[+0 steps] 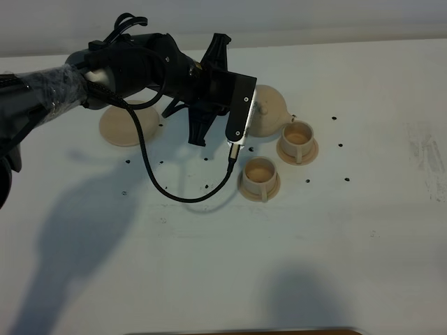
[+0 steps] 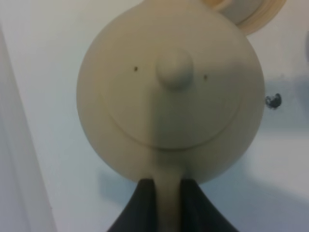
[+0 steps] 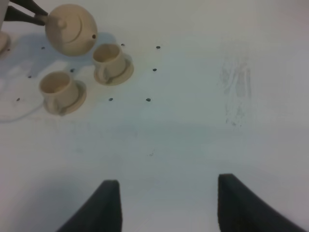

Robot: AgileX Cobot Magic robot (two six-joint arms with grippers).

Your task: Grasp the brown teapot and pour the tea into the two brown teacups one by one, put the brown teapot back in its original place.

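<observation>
Found the left gripper (image 2: 168, 191) clamped tight on the handle (image 2: 166, 215) of the teapot (image 2: 169, 96), a dark finger (image 2: 142, 208) pressed to each side with no gap showing. Saw the lid knob (image 2: 175, 70) nearly square on in the left wrist view. Logged the teapot off the wide saucer (image 1: 120, 129), tipped toward the far cup (image 1: 298, 142), spout (image 1: 294, 118) right by that cup's rim. Could not tell whether any tea ran out.

Noted the near cup (image 1: 260, 178) just beside the far one, closer to the table's front edge. Noted both upright on their small round bases, handles turned frontward. Marked the wide saucer well apart from the teapot, off to the left, holding nothing and partly covered by the left arm (image 1: 105, 73). Traced a black cable (image 1: 167, 192) looping from that arm down toward the table (image 1: 328, 244).

Found the right gripper (image 3: 166, 198) spread wide, nothing between its fingers (image 3: 108, 205), hanging over the table well apart from both cups. Counted several small dark specks (image 1: 340, 145) on the tabletop around the cups.
</observation>
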